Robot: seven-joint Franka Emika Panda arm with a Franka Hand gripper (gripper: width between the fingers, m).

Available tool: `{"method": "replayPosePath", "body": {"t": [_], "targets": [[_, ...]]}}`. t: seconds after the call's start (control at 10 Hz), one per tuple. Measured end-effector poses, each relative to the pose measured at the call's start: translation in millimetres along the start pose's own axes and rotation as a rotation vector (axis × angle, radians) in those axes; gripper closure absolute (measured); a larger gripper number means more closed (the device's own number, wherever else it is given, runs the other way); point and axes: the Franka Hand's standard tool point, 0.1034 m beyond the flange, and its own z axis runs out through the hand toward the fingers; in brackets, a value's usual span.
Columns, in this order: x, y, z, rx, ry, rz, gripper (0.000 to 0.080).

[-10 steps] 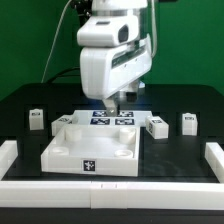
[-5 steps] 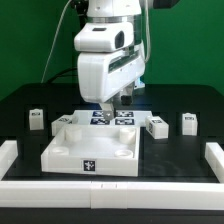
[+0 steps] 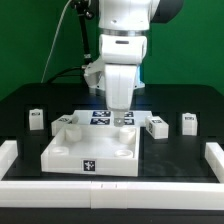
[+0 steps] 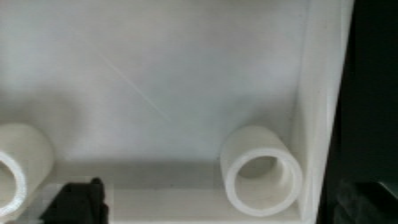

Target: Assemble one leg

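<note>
We take the large flat white square panel (image 3: 115, 167) on the black table (image 3: 30, 100) as our landmark. The white robot arm (image 3: 122, 60) stands over the panel's far edge, and its two-finger gripper (image 3: 118, 115) hangs low at that edge. In the exterior view the arm's bulk hides most of the gripper. In the wrist view two dark fingertips show at the picture's border. One of them is against the dark strip of table beyond the panel's rim, and we can tell that the jaws are apart.

The wrist view is blurred and mostly filled with panel surface, with one round socket (image 4: 267, 172) whole and a second socket (image 4: 15, 165) cut off.

A small white plastic leg (image 3: 36, 118) bearing a black-and-white tag sits apart from the panel on the exterior view's left. A second leg (image 3: 158, 125) lies just beside the panel's far corner on the exterior view's right, and a third leg (image 3: 189, 122) lies farther out. Their tags are too small to read.

The marker board (image 3: 100, 118) lies just behind the panel, partly hidden by the gripper.
</note>
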Motion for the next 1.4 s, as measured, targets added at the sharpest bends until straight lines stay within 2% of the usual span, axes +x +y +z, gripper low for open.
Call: {"method": "replayPosePath", "body": {"t": [0.3,0.4,0.5,0.6,0.8,0.9,1.2,1.3,1.4], "targets": [[-0.3,-0.6,0.6,0.001,0.0,0.0,0.015],[-2.1,-1.7,3.3,-0.007,0.004,-0.017,0.015],[-8.2,-10.9,13.4,-0.015,0.013,-0.034,0.015],[-12.6,-23.2,21.1,-0.003,0.016,-0.024,0.015],[-14.8,-37.5,30.8,-0.001,0.022,-0.016,0.015],[-17.3,-43.3,36.0,0.012,0.022,-0.011,0.015],[-20.8,-48.0,54.4,0.039,0.029,0.003,0.015],[-20.0,-44.9,53.2,0.036,0.029,0.011,0.015],[-17.9,-39.9,50.8,0.027,0.029,0.02,0.0293]]}}
